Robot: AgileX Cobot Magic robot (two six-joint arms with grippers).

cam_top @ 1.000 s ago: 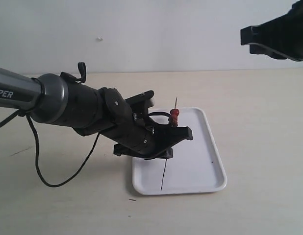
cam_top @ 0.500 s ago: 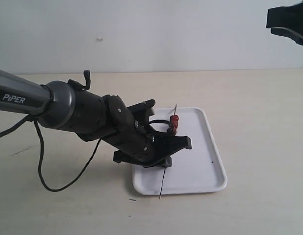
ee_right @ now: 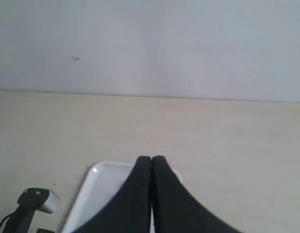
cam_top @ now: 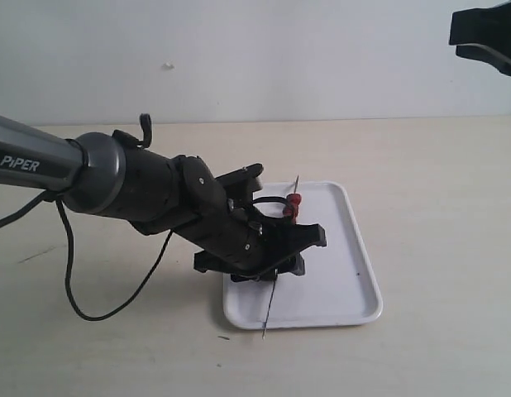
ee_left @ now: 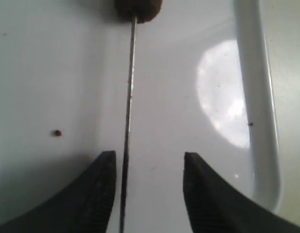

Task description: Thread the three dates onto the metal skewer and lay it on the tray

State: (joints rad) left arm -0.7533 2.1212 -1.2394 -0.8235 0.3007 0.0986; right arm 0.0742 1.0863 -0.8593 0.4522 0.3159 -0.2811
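The thin metal skewer (cam_top: pixel 268 318) slants across the white tray (cam_top: pixel 338 273), and its near tip pokes past the tray's front rim. Red dates (cam_top: pixel 294 205) sit bunched near its far end, partly hidden by my left arm. My left gripper (cam_top: pixel 303 248) stands open low over the tray. In the left wrist view the skewer (ee_left: pixel 129 97) runs between the open left gripper (ee_left: pixel 149 160), close beside one finger; I cannot tell whether they touch. A dark date (ee_left: pixel 138 8) shows at that picture's edge. My right gripper (cam_top: pixel 487 37) hangs high at the far right, shut and empty (ee_right: pixel 151 159).
The tray's raised rim (ee_left: pixel 252 97) runs beside the left gripper. A black cable (cam_top: pixel 82 289) loops on the beige table under the left arm. A pale wall stands behind the table. The right wrist view looks down on the tray's corner (ee_right: pixel 91 189).
The left jaws have opened off the skewer. The skewer has dropped lower, its near tip now past the front rim. The right gripper drew off to the right earlier and now holds still.
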